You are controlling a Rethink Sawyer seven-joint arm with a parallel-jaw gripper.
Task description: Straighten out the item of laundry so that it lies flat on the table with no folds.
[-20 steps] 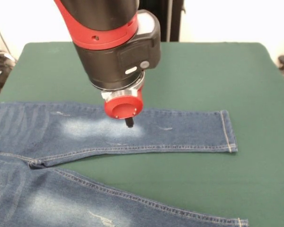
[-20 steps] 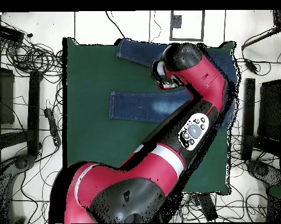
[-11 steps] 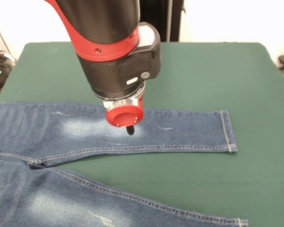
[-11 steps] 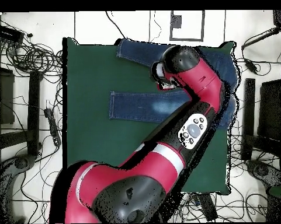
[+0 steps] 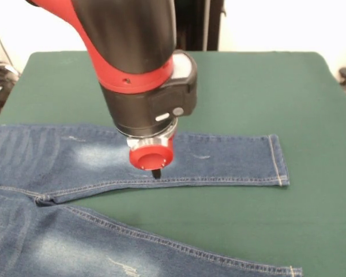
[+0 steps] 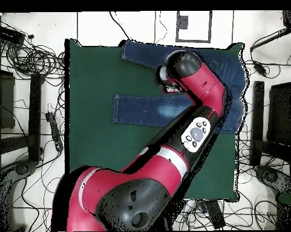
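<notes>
A small pair of blue denim jeans point(image 5: 179, 158) with faded whitish thigh patches and tan stitching lies spread across a large table covered in plain dark green cloth point(image 5: 277, 86). In the front view one leg stretches flat toward the right, its hemmed cuff point(image 5: 278, 160) square and well inside the cloth's edge, while the second leg point(image 5: 104, 245) angles along the bottom of the picture, a wedge of green showing between the two. The waist end runs off the left side. The red and black arm point(image 5: 132, 52) descends from above, its red end cap and short black gripper point(image 5: 156, 172) poised at the lower seam of the upper leg, just right of the pale thigh patch point(image 5: 98, 156). Whether the tip touches the denim cannot be told, nor whether the pincer is released or clenched. In the overhead view the arm point(image 6: 190, 127) sweeps diagonally over the table point(image 6: 93, 151), its wrist covering part of the jeans point(image 6: 141, 110); one leg lies across the cloth's middle, the other along its upper edge. Cables point(image 6: 26, 54) tangle on the floor round the table.
</notes>
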